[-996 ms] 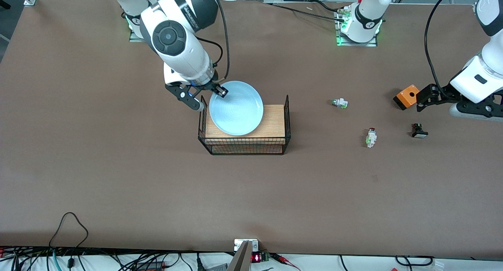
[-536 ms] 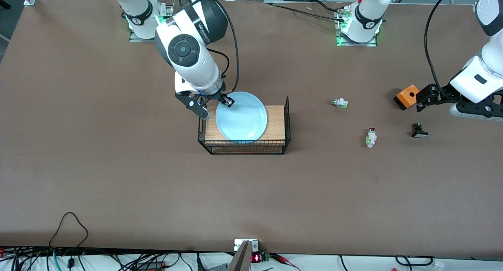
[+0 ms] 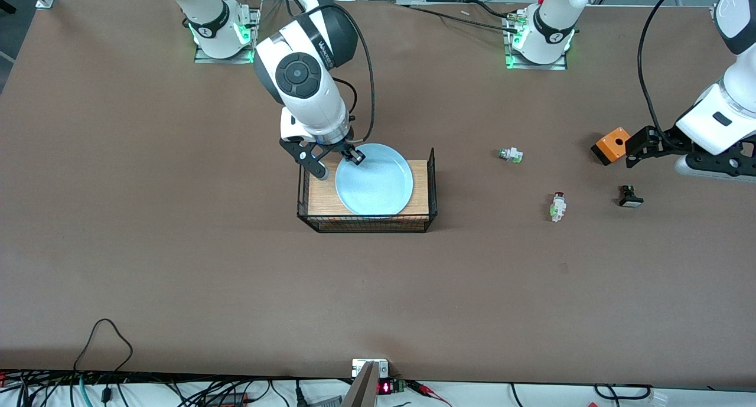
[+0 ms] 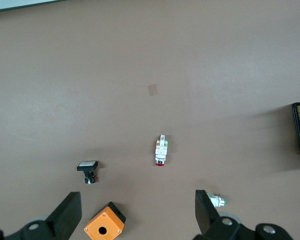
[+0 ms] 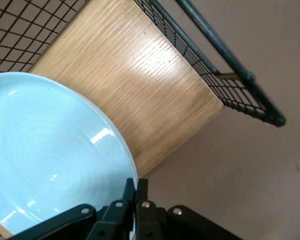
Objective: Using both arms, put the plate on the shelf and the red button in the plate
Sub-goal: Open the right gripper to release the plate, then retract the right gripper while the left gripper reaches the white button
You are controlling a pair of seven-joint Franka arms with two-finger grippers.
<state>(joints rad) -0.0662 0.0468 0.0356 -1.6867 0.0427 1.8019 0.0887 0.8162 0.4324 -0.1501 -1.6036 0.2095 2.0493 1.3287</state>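
Right wrist view alone: right tool point(image 5: 135, 192) pinching plate point(image 5: 45, 155) rim.

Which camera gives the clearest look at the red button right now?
The left wrist view: the red button lies near the middle of that picture, alone on bare table, red cap and whitish body both plain. The front view shows it too, only smaller. The right wrist view misses it, showing only the plate and basket.

Plate point(image 3: 374, 181): round, shallow, pale light-blue, raised rim, faint concentric rings inside point(image 5: 45, 155). Sits within the wire basket point(image 3: 434, 182) over its wooden floor, rim pinched. Red button point(image 3: 557, 206): tiny, red cap, whitish body, green bits point(image 4: 160, 150); lying on the table toward the left arm's end.
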